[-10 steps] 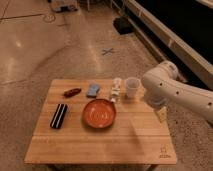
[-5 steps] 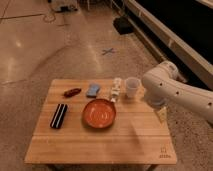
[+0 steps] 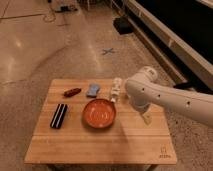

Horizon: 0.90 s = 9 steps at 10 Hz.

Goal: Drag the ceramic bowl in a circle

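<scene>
Camera view, single moment. The ceramic bowl (image 3: 100, 113) is shown upright on the wooden table (image 3: 100, 146), roughly at the middle of the tabletop, with its glossy orange-red interior open to view and nothing seen inside it. All other items are placed with respect to this bowl. A black rectangular object (image 3: 59, 115) lies to the left of the bowl, apart from it. A red-brown oblong item (image 3: 72, 92) is set behind the bowl and to the left. A blue-grey packet (image 3: 93, 90) is seen just behind the bowl's far rim. A small whitish item (image 3: 116, 89) stands behind the bowl and to the right, near the rim.

The white arm (image 3: 165, 97) is brought in from the right of the bowl and bent downward. The gripper (image 3: 145, 118) is held raised to the right of the bowl, near it but not in contact. Whether the gripper is wide or narrow cannot be told, but it is holding nothing.

The dragging step is judged not yet begun, since no contact with the bowl is shown. Several risks may be anticipated:
- The whitish item and the packet could be struck or toppled if the circle is traced too wide behind the bowl, because little room is left there.
- The glossy rim could slip out of a shallow hold.
- The bowl could be tipped if its near edge is pressed from above.
- The black object could be pushed if the circle is swung far to the left.
</scene>
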Each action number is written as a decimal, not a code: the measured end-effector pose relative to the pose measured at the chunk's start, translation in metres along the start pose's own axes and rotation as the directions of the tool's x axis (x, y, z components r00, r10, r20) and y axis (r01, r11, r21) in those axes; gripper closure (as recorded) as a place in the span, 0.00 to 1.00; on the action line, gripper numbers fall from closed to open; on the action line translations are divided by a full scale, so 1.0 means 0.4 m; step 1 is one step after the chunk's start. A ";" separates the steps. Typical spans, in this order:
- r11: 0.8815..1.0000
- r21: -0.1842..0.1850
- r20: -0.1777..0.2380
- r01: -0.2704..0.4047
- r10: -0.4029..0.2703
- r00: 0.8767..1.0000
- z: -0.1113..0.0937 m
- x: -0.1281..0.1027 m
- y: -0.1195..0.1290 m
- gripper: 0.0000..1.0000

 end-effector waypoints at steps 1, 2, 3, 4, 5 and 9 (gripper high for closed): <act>0.999 -0.004 0.007 0.032 -0.032 0.999 0.021 -0.049 -0.030 0.20; 0.998 -0.008 0.014 0.060 -0.060 0.998 0.038 -0.087 -0.052 0.20; 0.996 -0.012 0.020 0.092 -0.091 0.996 0.060 -0.120 -0.070 0.20; 0.993 -0.017 0.028 0.115 -0.114 0.993 0.078 -0.142 -0.082 0.20; 0.992 -0.017 0.031 0.126 -0.125 0.992 0.081 -0.159 -0.091 0.20; 0.973 -0.020 0.042 0.230 -0.229 0.972 0.127 -0.226 -0.118 0.20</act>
